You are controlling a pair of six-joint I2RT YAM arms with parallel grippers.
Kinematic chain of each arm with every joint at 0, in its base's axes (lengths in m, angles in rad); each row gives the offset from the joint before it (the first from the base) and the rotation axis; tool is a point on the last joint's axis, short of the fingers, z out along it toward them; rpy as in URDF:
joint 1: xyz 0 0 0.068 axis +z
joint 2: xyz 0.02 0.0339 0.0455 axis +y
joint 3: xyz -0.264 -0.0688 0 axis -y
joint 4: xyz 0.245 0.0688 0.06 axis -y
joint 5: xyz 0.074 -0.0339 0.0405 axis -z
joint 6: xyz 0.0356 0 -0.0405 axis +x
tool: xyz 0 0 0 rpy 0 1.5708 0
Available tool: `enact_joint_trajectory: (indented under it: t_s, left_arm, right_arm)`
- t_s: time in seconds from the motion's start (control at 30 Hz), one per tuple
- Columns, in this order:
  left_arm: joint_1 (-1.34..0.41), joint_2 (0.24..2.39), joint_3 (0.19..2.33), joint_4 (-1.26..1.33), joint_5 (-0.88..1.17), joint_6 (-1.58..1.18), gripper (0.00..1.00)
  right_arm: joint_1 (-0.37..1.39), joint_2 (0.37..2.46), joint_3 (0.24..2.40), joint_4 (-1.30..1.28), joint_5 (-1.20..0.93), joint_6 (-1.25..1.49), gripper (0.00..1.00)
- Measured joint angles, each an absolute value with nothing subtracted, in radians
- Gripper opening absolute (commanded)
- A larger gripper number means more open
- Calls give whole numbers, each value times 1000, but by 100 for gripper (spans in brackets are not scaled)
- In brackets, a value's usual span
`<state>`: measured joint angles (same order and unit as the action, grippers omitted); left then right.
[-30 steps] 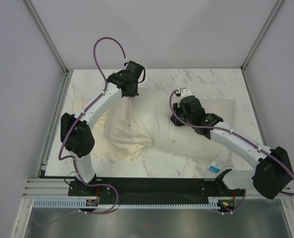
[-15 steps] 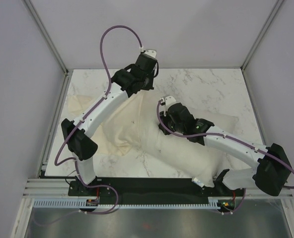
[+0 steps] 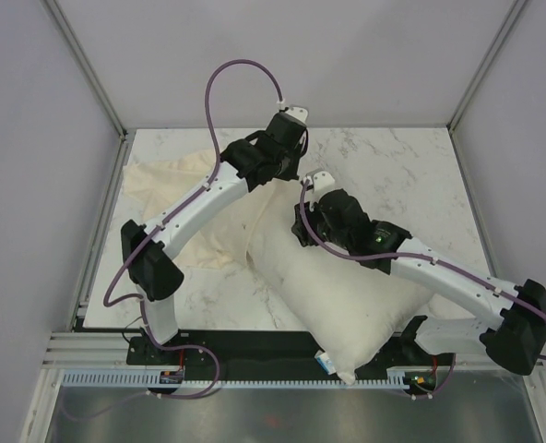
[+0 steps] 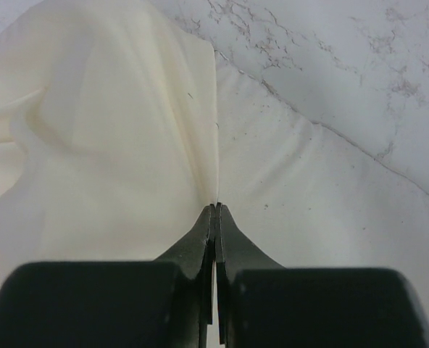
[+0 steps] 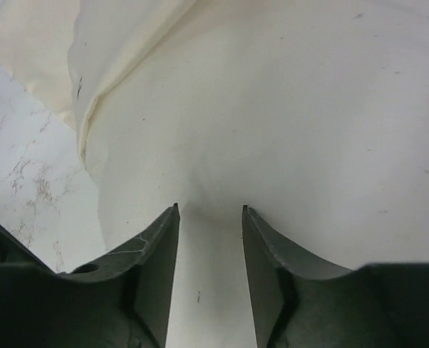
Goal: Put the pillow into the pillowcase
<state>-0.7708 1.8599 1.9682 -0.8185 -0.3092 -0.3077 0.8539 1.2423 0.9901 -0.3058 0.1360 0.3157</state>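
The plump off-white pillow point(image 3: 338, 295) lies diagonally. Its near corner, with the small blue tag point(image 3: 325, 360), hangs over the table's front edge. The thin cream pillowcase point(image 3: 167, 198) spreads from the far left up to the pillow's far end. My left gripper point(image 4: 216, 206) is shut on the pillowcase point(image 4: 106, 138) edge, right where it meets the pillow point(image 4: 316, 217). My right gripper point(image 5: 209, 209) is just over the pillow point(image 5: 294, 109) with its jaws apart and smooth pillow fabric under the fingers. The pillowcase point(image 5: 33, 43) shows beyond it at the upper left.
The marble table point(image 3: 402, 161) is enclosed by grey walls at the back and sides. A black base plate and a rail point(image 3: 255, 346) run along the near edge under the pillow's overhanging corner. Purple cables point(image 3: 227, 78) arch above the left arm.
The pillow swung from lying crosswise to diagonal, its tagged corner sliding over the front edge. The left gripper carried the pillowcase edge right and farther back. The right jaws opened.
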Motion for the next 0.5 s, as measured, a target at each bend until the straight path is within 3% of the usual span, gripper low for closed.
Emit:
enact_joint_trajectory:
  t_s: [0.23,0.5]
  left_arm:
    - [-772,1854,1885,-786,-310,-308,2]
    - [-772,1794,1799,-721,-308,-307,2]
  right_arm:
    - [799,1218,1092,-377,246,313,68]
    - [572,1252,1170,-400,182,319,77]
